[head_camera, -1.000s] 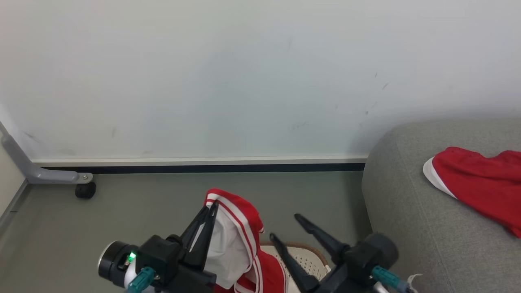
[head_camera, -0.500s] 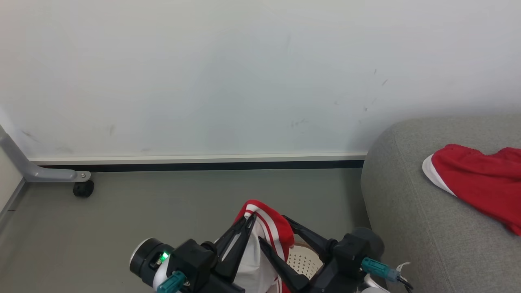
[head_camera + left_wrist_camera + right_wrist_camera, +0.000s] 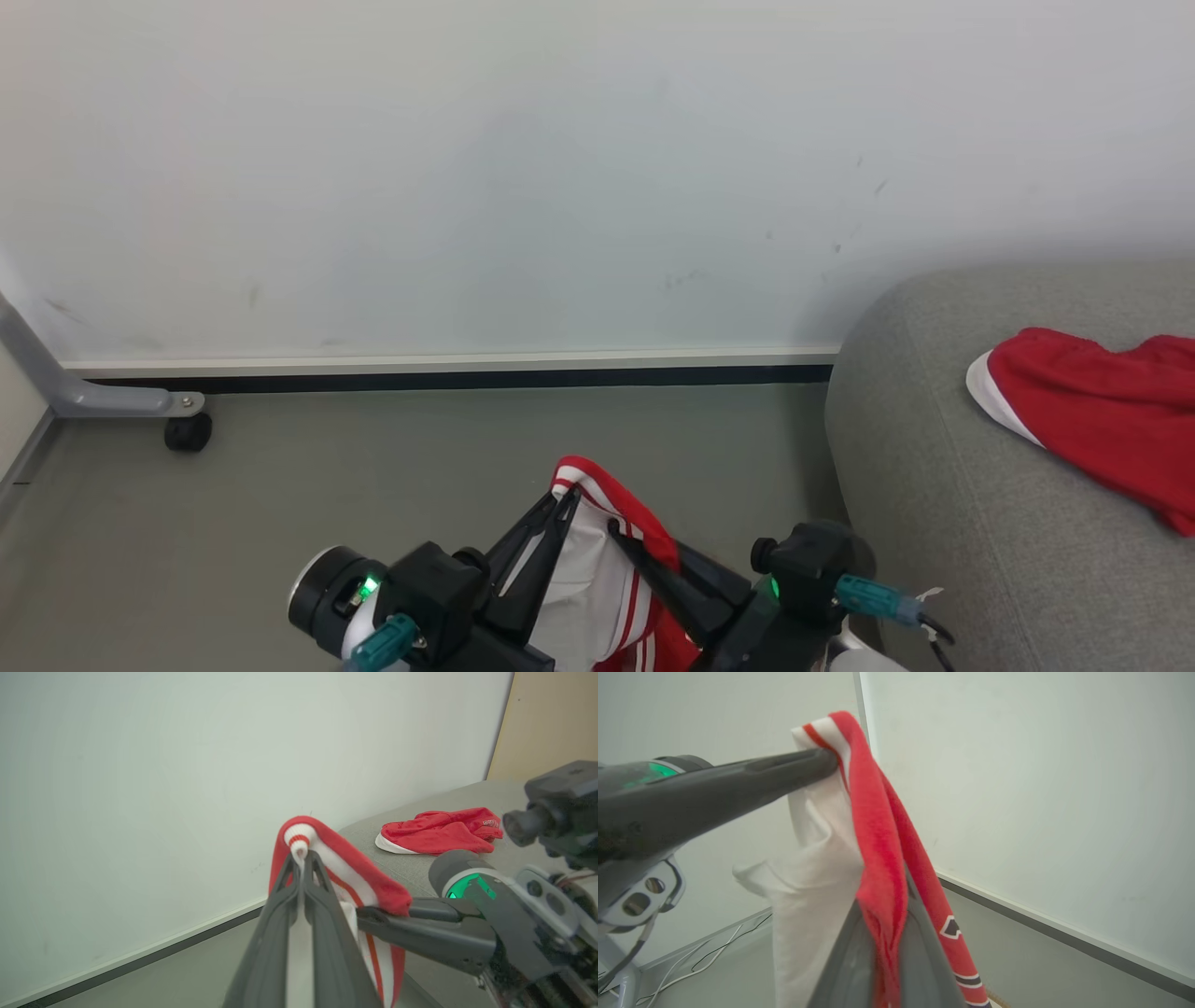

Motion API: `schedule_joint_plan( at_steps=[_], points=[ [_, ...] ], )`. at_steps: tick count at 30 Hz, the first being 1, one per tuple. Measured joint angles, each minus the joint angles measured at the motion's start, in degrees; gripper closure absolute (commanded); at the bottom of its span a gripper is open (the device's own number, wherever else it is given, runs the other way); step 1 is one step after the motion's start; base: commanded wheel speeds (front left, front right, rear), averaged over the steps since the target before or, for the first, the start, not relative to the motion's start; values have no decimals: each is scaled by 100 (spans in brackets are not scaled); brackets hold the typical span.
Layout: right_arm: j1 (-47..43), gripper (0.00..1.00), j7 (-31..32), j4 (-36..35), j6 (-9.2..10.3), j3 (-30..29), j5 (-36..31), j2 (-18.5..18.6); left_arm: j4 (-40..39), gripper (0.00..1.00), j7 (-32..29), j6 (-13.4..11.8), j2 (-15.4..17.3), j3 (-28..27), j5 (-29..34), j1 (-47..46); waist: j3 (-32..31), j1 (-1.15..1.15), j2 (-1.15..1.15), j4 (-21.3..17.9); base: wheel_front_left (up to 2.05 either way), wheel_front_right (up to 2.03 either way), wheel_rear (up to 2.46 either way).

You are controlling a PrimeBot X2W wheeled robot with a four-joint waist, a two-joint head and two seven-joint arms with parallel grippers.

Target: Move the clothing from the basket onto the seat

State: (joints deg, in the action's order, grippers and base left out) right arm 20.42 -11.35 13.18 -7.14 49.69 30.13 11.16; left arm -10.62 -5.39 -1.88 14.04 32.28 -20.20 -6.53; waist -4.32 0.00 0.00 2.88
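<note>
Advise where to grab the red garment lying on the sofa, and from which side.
Probably the raised red fold in the middle. The red garment lies crumpled on the sofa with its folds standing proud, while its white-banded end looks flatter against the cushion. Come straight down from above, jaws astride the fold.

Left gripper (image 3: 568, 497) and right gripper (image 3: 614, 528) raised side by side, both clamped on clothing (image 3: 644, 534)
</note>
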Motion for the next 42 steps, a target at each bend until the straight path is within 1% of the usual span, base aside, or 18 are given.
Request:
schedule_joint_plan(
  at_steps=[1, 2, 6, 11, 15, 17, 18, 22, 26, 30, 31, 33, 36, 37, 38, 42],
  points=[
    [25, 100, -4, -12, 0, -12, 29, 19, -12, 3, -2, -15, 16, -32, -15, 12, 4, 0, 0, -18, 0, 0, 0],
    [41, 100, -8, -26, 0, -33, 37, 46, -20, 0, -7, -21, 20, -63, -52, 30, 8, 0, 0, -40, 0, 0, 0],
    [47, 100, -14, -93, 0, -135, 89, 207, -73, 0, -7, -122, 87, -166, -56, 211, 23, 0, 0, -170, 0, 0, 0],
    [-12, 100, -42, -361, 13, -381, 131, 422, -143, 0, -7, -121, 131, -160, -94, 396, 52, 0, 0, -431, 0, 0, 0],
    [-280, 100, -83, -709, 235, -599, 130, 677, -155, 0, -8, -105, 73, -14, -136, 401, 86, 0, 0, -698, 0, 0, 0],
    [-436, 100, -90, -906, 359, -691, 130, 798, -165, 0, -8, -53, 21, 53, -141, 398, 109, 0, 0, -841, 0, 0, 0],
    [-586, 100, -99, -1123, 482, -790, 127, 913, -175, 0, -14, -2, -25, 144, -151, 389, 136, 0, 0, -989, 0, 0, 0],
    [-726, 100, -120, -1473, 671, -958, 116, 1121, -202, 0, -15, 41, -79, 233, -151, 381, 202, 0, 0, -1288, 0, 0, 0],
    [-750, 100, -133, -1784, 795, -1176, 120, 1241, -304, 0, -34, 37, -86, 294, -148, 387, 290, 0, 0, -1595, 0, 0, 0],
    [-676, 100, -129, -1934, 794, -1377, 285, 1304, -512, 0, -34, -82, -100, 276, -87, 460, 422, 0, 0, -1893, 0, 0, 0],
    [-603, 100, -122, -1942, 761, -1441, 386, 1299, -577, 0, -34, -130, -98, 266, -57, 487, 469, 0, 0, -1965, 0, 0, 0],
    [-367, 100, -75, -1896, 759, -1597, 433, 1321, -637, 0, -60, -147, -100, 278, -4, 490, 585, 0, 0, -2088, 0, 0, 0],
    [-26, 100, -49, -1726, 742, -2027, 731, 1362, -645, 0, -148, -134, -114, 382, 55, 435, 804, 1, 0, -2230, 0, 0, 0],
    [85, 100, -36, -1649, 742, -2210, 924, 1340, -646, 0, -189, -115, -114, 412, 69, 406, 886, 0, 0, -2264, 0, 0, 0],
    [352, 100, -3, -1441, 780, -2491, 1181, 1305, -668, 0, -261, -114, -114, 472, 93, 339, 1055, 0, 0, -2311, 0, 0, 0],
    [1100, 100, 137, -954, 820, -2950, 1479, 1281, -683, 0, -417, -105, -110, 606, 241, 237, 1406, 1, 1, -2321, 0, 0, 0]
  ],
)
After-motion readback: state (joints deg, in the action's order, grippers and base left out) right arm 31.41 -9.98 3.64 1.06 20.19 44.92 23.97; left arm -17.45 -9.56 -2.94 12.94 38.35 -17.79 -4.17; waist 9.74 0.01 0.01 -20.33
